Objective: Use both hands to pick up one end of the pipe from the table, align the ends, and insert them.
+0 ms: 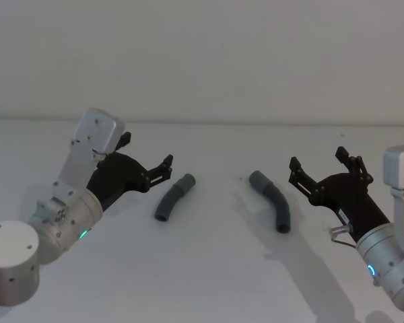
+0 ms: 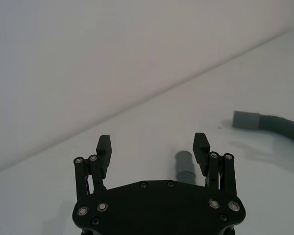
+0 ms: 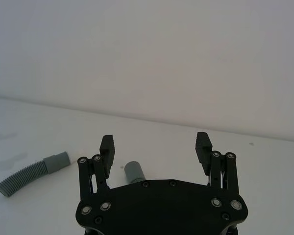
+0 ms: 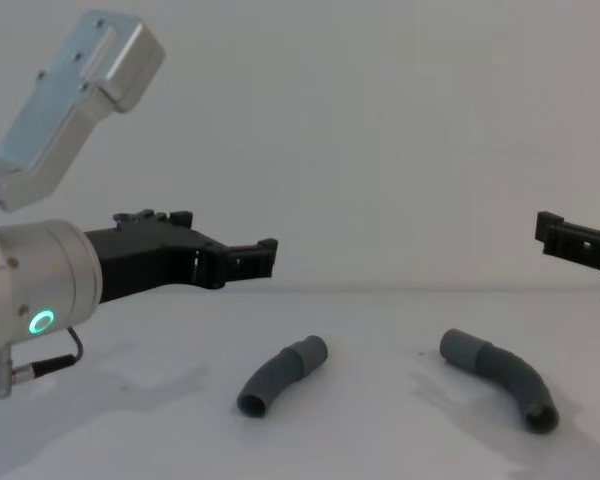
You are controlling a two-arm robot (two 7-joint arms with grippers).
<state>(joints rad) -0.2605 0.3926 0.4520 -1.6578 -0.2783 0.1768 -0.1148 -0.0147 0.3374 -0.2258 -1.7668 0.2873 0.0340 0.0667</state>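
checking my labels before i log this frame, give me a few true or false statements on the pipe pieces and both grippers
1. The left pipe piece and the right pipe piece both lie on the table. True.
2. The left gripper is shut on the left pipe piece. False: it is open and holds nothing, beside that piece.
3. The two pieces are joined end to end. False: they lie apart with bare table between them.
4. The right gripper is open, near the right pipe piece. True.
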